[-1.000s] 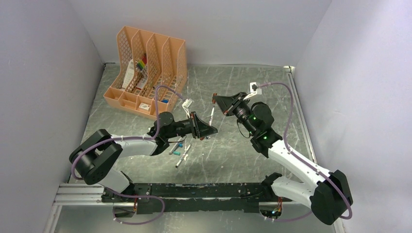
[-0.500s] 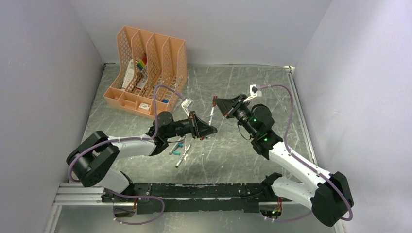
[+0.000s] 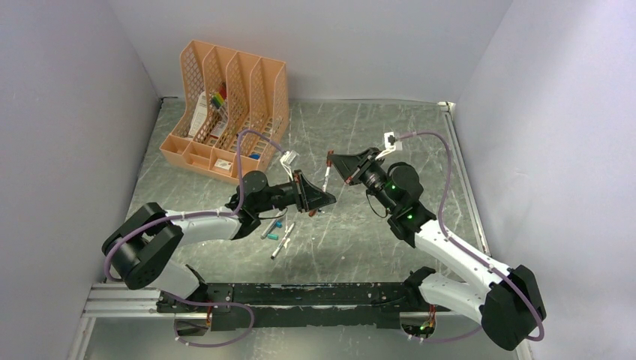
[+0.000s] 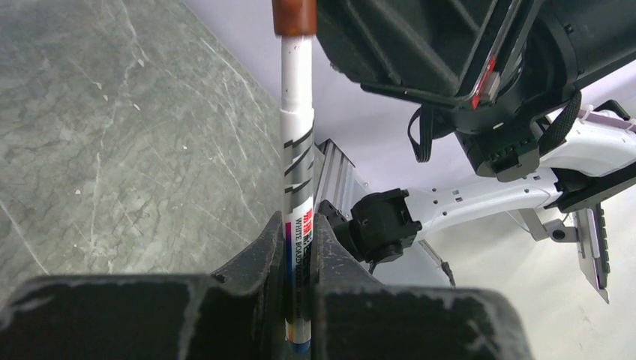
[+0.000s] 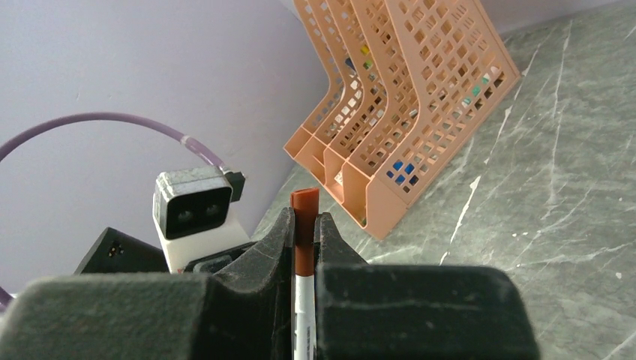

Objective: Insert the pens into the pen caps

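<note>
A white-grey pen [image 4: 297, 135] stands between the two arms above the table, with a dark red-brown pen cap [image 4: 294, 15] on its upper end. My left gripper [image 4: 298, 247] is shut on the printed lower barrel. My right gripper [image 5: 304, 232] is shut on the pen cap [image 5: 304, 217], and the white barrel [image 5: 304, 307] runs down between its fingers. From above, the pen [image 3: 326, 178] bridges the left gripper [image 3: 321, 201] and the right gripper [image 3: 331, 159]. More pens [image 3: 281, 241] and small teal caps [image 3: 278, 223] lie on the table under the left arm.
An orange mesh file organizer [image 3: 225, 97] holding coloured markers and papers stands at the back left. Walls close in the table on the left, back and right. A metal rail [image 3: 300, 296] carries both arm bases at the near edge.
Both grippers keep their grips. The right gripper with the cap has edged slightly down and left toward the left gripper; the left arm has barely shifted.
</note>
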Controlling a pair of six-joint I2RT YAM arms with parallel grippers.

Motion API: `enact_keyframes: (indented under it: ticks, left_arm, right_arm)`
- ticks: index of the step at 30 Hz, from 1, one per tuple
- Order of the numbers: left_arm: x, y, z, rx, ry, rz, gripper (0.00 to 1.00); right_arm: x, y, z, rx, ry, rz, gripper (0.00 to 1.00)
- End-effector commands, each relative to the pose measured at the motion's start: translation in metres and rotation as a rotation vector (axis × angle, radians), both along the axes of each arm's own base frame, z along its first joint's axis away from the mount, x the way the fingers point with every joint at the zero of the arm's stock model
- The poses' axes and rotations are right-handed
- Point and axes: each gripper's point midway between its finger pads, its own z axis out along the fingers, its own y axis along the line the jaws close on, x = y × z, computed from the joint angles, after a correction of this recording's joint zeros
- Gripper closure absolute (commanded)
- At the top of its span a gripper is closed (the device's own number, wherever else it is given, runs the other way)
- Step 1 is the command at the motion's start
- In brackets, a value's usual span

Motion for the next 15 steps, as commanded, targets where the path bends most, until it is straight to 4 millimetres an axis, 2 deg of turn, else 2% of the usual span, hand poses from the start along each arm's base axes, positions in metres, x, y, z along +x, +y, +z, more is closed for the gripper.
enact_keyframes:
  ticks: [1, 10, 15]
  left_arm:
    - [0.009, -0.005, 0.029, -0.058, -0.083, 0.028, 0.93]
    - [0.034, -0.007, 0.036, 0.004, -0.171, 0.132, 0.93]
    - [0.046, -0.011, 0.034, 0.099, -0.287, 0.142, 0.93]
  right_arm:
    - [-0.005, 0.001, -0.003, 0.03, 0.004, 0.026, 1.0]
    - [-0.013, 0.0, -0.011, 0.023, 0.023, 0.044, 1.0]
    - [-0.017, -0.002, 0.001, -0.021, -0.02, 0.055, 1.0]
